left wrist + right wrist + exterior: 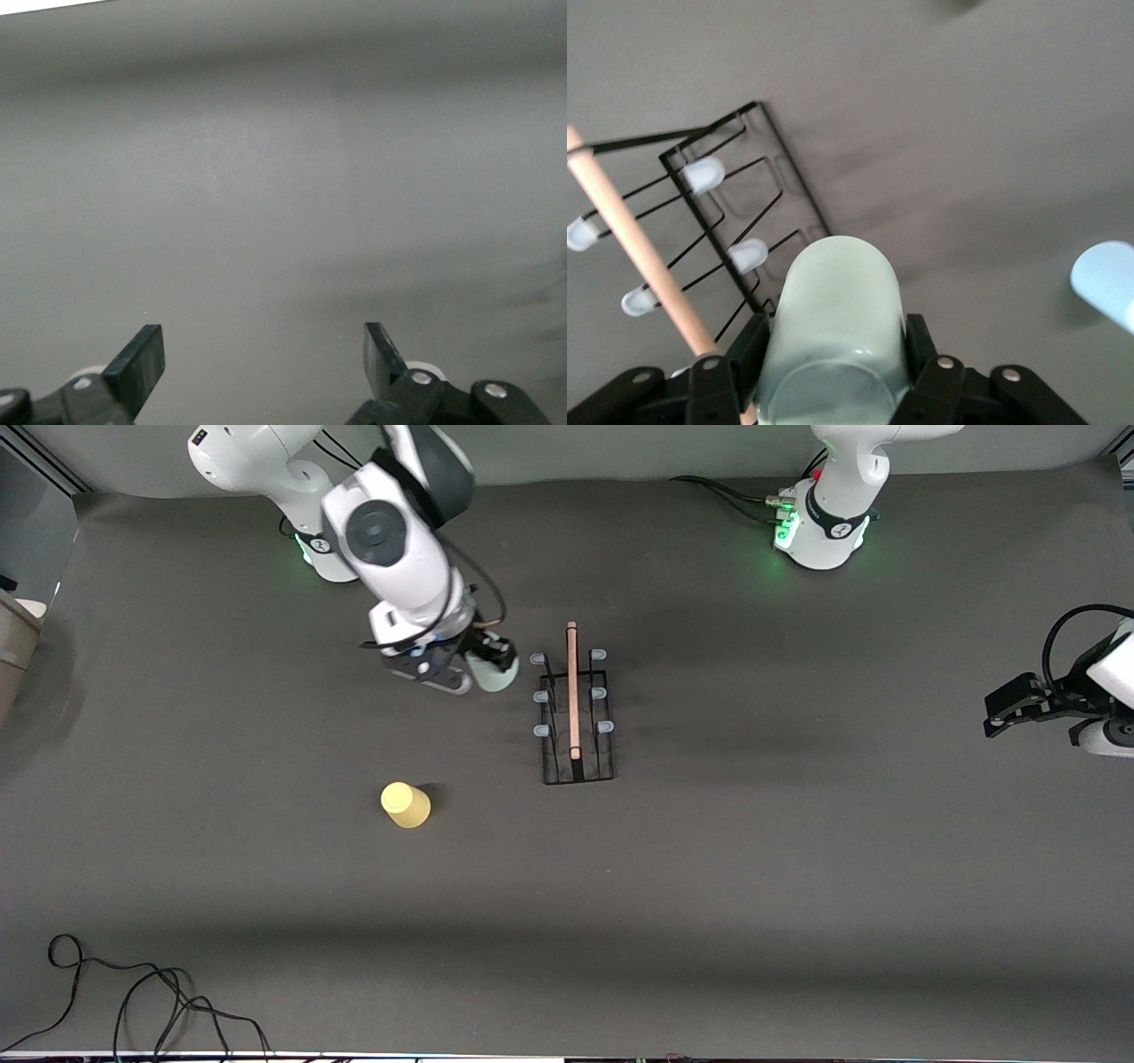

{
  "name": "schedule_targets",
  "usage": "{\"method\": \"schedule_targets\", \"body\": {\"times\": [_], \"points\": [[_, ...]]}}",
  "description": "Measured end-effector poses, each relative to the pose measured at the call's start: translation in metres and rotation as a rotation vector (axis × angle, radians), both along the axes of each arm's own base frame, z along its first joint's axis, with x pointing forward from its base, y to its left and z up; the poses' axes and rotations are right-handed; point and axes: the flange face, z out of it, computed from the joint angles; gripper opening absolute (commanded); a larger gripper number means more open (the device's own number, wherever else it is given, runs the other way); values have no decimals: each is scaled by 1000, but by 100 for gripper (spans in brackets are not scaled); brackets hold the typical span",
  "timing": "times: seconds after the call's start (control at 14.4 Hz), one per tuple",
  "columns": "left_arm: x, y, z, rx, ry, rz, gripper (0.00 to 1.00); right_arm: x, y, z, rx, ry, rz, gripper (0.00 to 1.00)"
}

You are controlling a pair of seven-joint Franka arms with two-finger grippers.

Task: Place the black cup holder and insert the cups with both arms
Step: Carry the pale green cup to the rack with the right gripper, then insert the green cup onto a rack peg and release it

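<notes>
Grey worktop (pixel 797 886) with the black cup rack (pixel 576 708) standing mid-way. Right claw (pixel 833 372) is clamped on the mint cup (pixel 833 328) just beside the rack. Left claw (pixel 264 363) waits spread wide, holding nothing. Yellow cup (pixel 405 804) sits upside down nearer the camera, and a blue cup (pixel 1109 282) shows in the right wrist view.

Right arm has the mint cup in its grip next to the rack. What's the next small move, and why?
Probably ease the right gripper sideways toward the black cup holder, lining the mint green cup up with the nearest pale-blue-tipped prong. The cup is clamped and sits just beside the rack, not yet on any prong; all six prongs look bare. The left gripper waits open at its end of the table.
</notes>
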Motion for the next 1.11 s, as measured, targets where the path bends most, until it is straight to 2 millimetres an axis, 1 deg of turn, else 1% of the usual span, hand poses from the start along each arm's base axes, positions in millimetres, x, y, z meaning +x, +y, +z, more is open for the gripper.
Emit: {"method": "schedule_targets", "body": {"times": [0.14,0.28,0.42,0.56,0.63,0.7,0.76,0.83,0.97,1.11], "points": [[0,-1,0,1,2,-10,100,-9,18,-13,-15,6,15,0],[0,-1,0,1,3,-18,100,-16,30,-29,-28,11,30,0],[-1,-2,-1,1,7,-21,100,-18,38,-42,-30,5,37,0],[-1,-2,-2,1,13,-21,100,-18,44,-50,-22,-3,24,0],[-1,-2,-3,1,15,-21,100,-19,46,-53,-22,-4,24,5],[-1,-2,-4,1,16,-21,100,-21,48,-55,-24,-4,26,58],[-1,-2,-4,1,17,-22,100,-22,50,-59,-27,-3,26,87],[-1,-2,-4,1,18,-22,100,-24,52,-63,-31,-2,26,89],[-2,-3,-5,1,18,-24,100,-24,53,-69,-38,2,25,100],[-1,-5,-4,1,15,-27,100,-23,53,-69,-38,1,23,100]]}}
